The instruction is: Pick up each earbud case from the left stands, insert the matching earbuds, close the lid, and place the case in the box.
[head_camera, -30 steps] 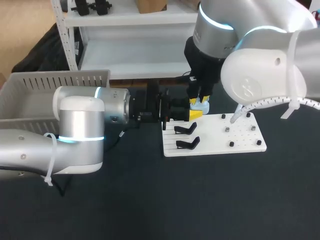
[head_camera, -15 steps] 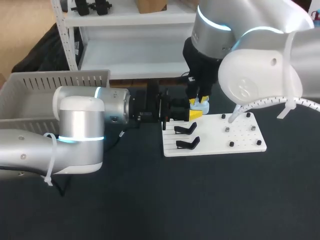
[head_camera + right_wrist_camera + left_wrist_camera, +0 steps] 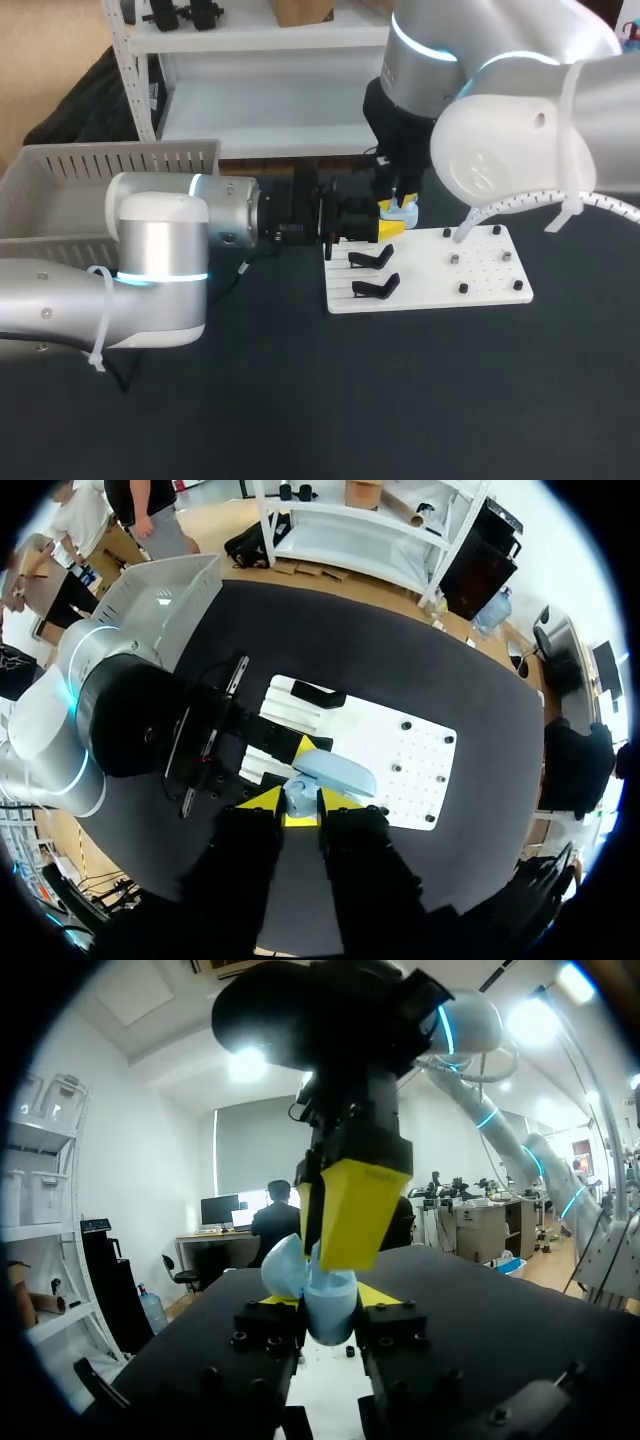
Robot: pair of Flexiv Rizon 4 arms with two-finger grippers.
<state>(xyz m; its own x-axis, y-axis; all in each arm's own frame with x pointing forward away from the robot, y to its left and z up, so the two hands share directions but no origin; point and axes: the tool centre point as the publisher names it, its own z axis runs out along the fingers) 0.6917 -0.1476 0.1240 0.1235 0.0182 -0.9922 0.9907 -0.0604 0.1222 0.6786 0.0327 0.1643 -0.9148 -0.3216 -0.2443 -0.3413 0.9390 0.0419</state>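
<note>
Earbud case (image 3: 325,1317) is sitting clamped in the left gripper (image 3: 327,1298) at the stand board's (image 3: 480,278) edge, its open lid showing only in wrist views. Right gripper (image 3: 300,800) is hanging over it; I cannot tell its grip.

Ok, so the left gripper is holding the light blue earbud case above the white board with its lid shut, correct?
Not quite: the lid is open, tilted up off the body, as the left wrist view shows. The rest stands: the left gripper is holding the light blue earbud case above the white board.

A dark table (image 3: 300,400) — matte — stands before white shelving (image 3: 250,38) on a tan floor (image 3: 50,60).
</note>
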